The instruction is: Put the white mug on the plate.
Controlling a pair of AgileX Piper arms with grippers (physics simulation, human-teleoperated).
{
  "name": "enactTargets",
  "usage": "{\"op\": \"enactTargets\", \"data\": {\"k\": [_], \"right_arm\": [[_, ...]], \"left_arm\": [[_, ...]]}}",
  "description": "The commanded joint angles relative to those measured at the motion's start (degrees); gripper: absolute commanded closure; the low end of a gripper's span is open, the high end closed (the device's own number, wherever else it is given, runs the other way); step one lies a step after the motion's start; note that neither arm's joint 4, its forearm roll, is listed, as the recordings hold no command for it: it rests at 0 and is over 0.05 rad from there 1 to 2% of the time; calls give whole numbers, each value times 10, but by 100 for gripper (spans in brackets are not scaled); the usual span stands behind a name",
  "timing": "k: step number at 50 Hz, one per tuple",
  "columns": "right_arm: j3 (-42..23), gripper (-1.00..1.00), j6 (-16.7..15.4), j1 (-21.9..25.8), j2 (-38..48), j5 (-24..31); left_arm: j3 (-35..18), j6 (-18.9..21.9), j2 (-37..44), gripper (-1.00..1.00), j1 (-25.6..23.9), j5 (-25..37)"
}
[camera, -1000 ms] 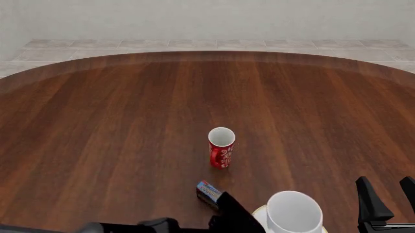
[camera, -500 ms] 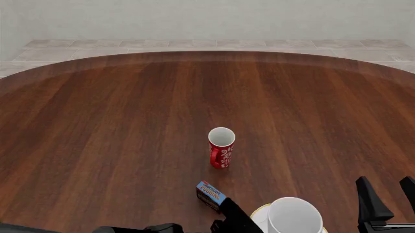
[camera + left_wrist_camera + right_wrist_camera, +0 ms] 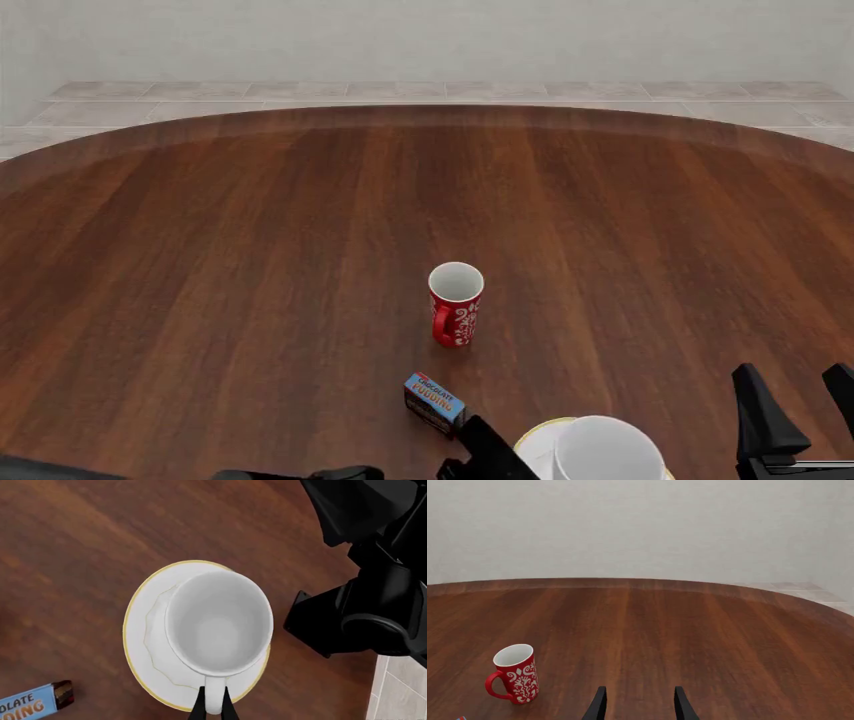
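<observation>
Dark wood table fills the front view, where the mug sits over the plate at the near edge, right of centre, with the red mug farther off and a blue packet between. From the left wrist view, the left gripper pinches the mug's handle, holding the mug upright and roughly centred on the plate, though whether it rests there is unclear. The right wrist view and the front view both show the right gripper spread and empty, facing bare table, with the red mug off to the left.
</observation>
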Motion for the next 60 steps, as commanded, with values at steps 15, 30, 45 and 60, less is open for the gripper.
{"op": "enactTargets", "data": {"k": [15, 30, 45, 60], "right_arm": [[0, -100, 0, -1, 1, 0], [0, -100, 0, -1, 1, 0], [0, -100, 0, -1, 1, 0], [0, -100, 0, -1, 1, 0]], "left_arm": [[-3, 28, 5, -100, 8, 8], [-4, 30, -1, -100, 3, 20], [19, 36, -58, -100, 9, 48], [45, 43, -114, -100, 19, 70]]}}
